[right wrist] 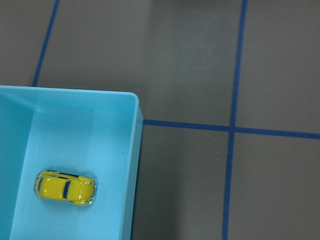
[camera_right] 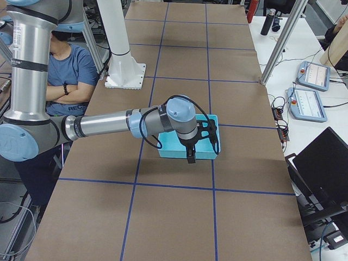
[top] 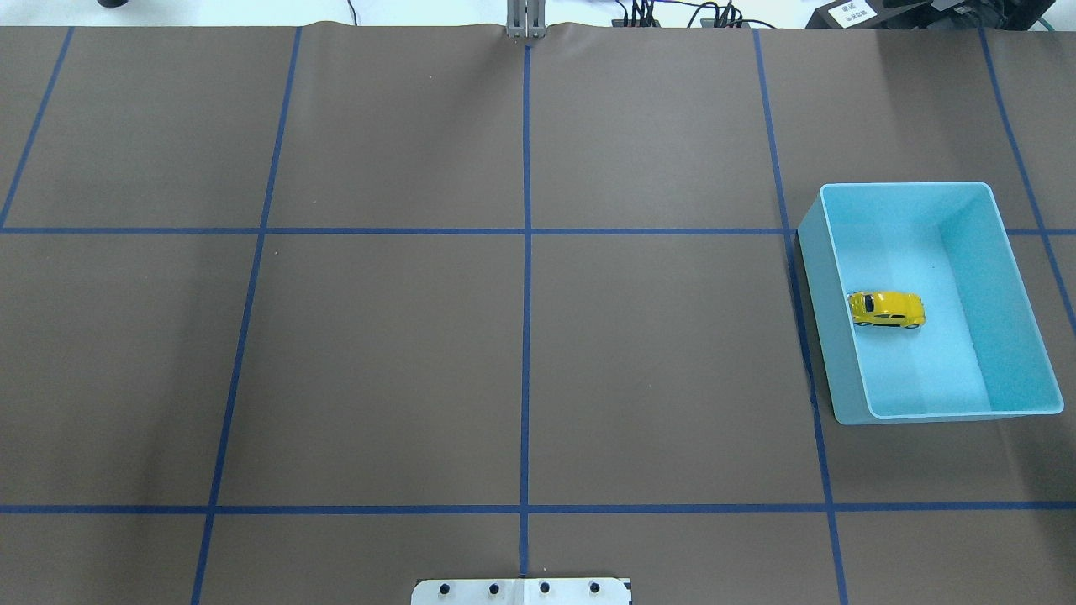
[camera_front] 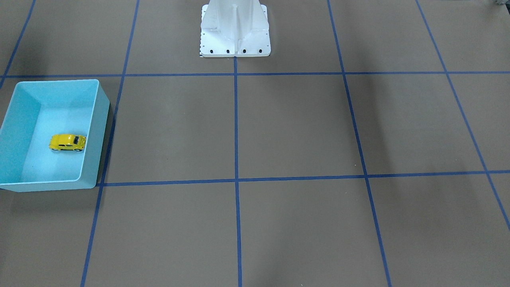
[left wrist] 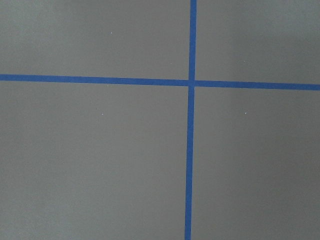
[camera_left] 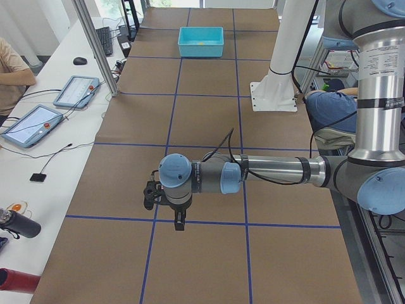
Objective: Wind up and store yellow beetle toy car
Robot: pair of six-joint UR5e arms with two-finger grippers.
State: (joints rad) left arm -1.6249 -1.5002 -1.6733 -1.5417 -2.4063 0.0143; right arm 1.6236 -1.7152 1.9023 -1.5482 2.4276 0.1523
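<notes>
The yellow beetle toy car (camera_front: 67, 142) (top: 886, 309) (right wrist: 65, 188) stands on its wheels on the floor of the light blue bin (camera_front: 55, 83) (top: 908, 186) (right wrist: 134, 150), close to one long wall. Nothing touches it. My right gripper (camera_right: 191, 155) shows only in the exterior right view, hanging above the bin's edge; I cannot tell whether it is open or shut. My left gripper (camera_left: 180, 221) shows only in the exterior left view, pointing down over bare table far from the bin (camera_left: 200, 41); I cannot tell its state either.
Blue tape lines grid the brown table. The white robot pedestal (camera_front: 235, 32) (camera_left: 275, 88) stands at the robot's edge. A side bench holds tablets (camera_left: 35, 123) and a black bottle (camera_left: 16, 223). People sit beside the table (camera_right: 68, 76).
</notes>
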